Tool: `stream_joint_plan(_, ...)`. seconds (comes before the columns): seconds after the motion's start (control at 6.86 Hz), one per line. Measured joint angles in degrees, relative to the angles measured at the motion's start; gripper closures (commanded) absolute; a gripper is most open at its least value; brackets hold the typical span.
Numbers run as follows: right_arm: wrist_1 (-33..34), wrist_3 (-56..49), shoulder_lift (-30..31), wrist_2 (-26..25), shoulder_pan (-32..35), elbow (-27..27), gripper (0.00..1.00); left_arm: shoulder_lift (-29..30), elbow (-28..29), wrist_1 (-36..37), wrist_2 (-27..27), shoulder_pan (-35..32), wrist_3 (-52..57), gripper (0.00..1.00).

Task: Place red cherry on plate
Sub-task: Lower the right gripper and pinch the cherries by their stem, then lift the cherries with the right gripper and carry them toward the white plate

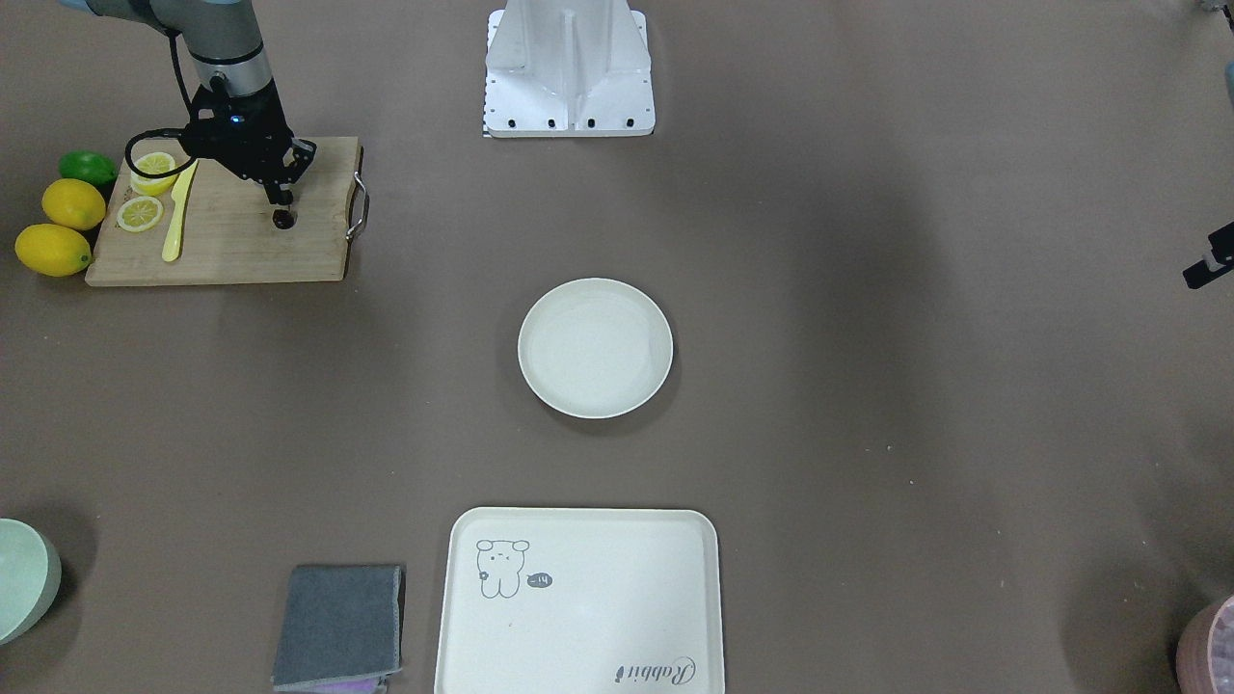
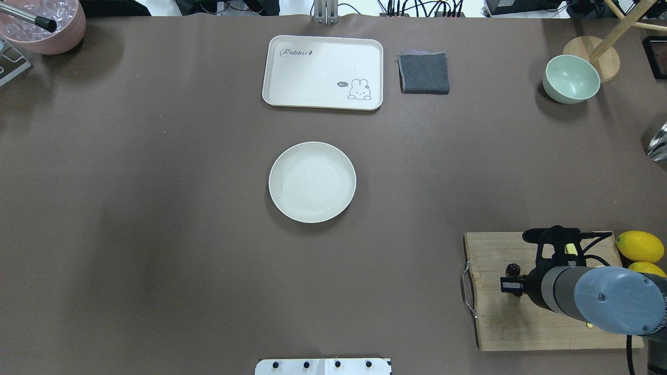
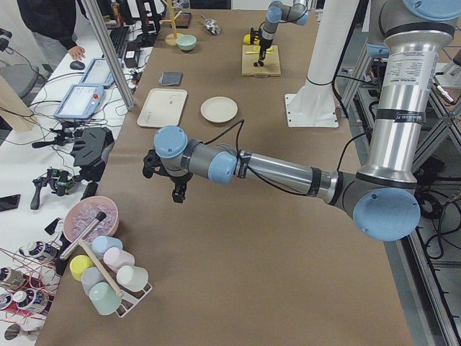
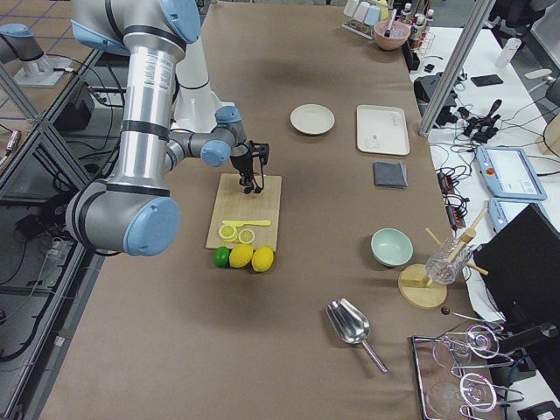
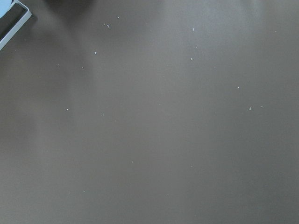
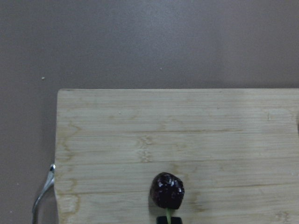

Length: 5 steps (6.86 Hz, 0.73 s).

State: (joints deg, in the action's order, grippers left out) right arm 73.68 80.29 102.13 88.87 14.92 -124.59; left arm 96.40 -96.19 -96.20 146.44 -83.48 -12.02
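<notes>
The red cherry (image 1: 282, 219) is a tiny dark fruit over the wooden cutting board (image 1: 241, 246), at the end near its metal handle. Its green stem runs up into the tips of my right gripper (image 1: 281, 201), which stands straight above it, closing on the stem. In the right wrist view the cherry (image 6: 167, 190) sits low in the middle, close to the wood. The round cream plate (image 1: 595, 347) lies bare at the table's middle, well apart from the board. My left gripper (image 3: 177, 192) hovers over bare table at the other end; I cannot tell its state.
On the board lie lemon slices (image 1: 141, 213) and a yellow knife (image 1: 176, 217); two lemons (image 1: 60, 227) and a lime (image 1: 87, 168) sit beside it. Across the table are the rabbit tray (image 1: 578, 602), a grey cloth (image 1: 339, 625), a green bowl (image 2: 571, 78) and a pink bowl (image 2: 44, 23).
</notes>
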Motion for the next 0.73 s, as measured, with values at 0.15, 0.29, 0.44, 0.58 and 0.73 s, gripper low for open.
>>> stream_joint_plan(0.15, 0.03, 0.03, -0.04, 0.35, 0.18, -0.18, 1.00, 0.06, 0.00, 0.01, -0.01, 0.04, -0.01, 0.01)
stream_joint_plan(0.29, 0.25, -0.07, -0.07, 1.48, 1.25, -1.15, 1.00, 0.11, -0.05, -0.02, 0.01, 0.04, -0.02, 0.01)
stream_joint_plan(0.44, 1.66, -0.71, -0.08, 5.03, 4.62, -3.64, 1.00, 0.13, -0.10, -0.03, 0.05, 0.03, -0.02, 0.01)
stream_joint_plan(0.58, 5.48, -3.01, -0.47, 10.65, 9.99, -7.36, 1.00, 0.14, -0.11, -0.02, 0.07, 0.02, -0.02, 0.01)
stream_joint_plan(0.73, 13.82, -8.37, -3.56, 18.08, 17.94, -11.61, 1.00, 0.14, -0.05, 0.02, 0.07, 0.07, -0.02, 0.01)
